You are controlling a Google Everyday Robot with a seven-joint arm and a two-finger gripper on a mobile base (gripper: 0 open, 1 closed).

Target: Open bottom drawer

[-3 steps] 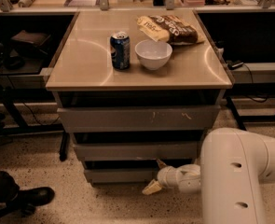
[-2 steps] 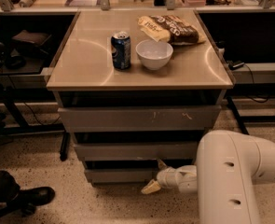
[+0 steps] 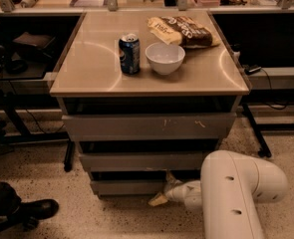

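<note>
The bottom drawer (image 3: 129,186) is the lowest, narrowest grey front of the three under the tan cabinet top, near the floor. It stands slightly out from the cabinet, with a dark gap above it. My gripper (image 3: 162,190) reaches in from the lower right at the drawer's right end. One pale fingertip (image 3: 157,199) lies in front of the drawer's lower edge and another finger (image 3: 171,178) points up into the gap above it. The white arm (image 3: 233,193) fills the lower right.
On the cabinet top stand a blue can (image 3: 129,53), a white bowl (image 3: 165,58) and a snack bag (image 3: 182,31). The middle drawer (image 3: 141,161) and the scratched top drawer (image 3: 149,126) sit above. Dark desks flank both sides. A black shoe (image 3: 34,210) is at lower left.
The arm has shifted a little to the left in the picture. The gripper stays at the bottom drawer's right end; the drawer shows no clear movement.
</note>
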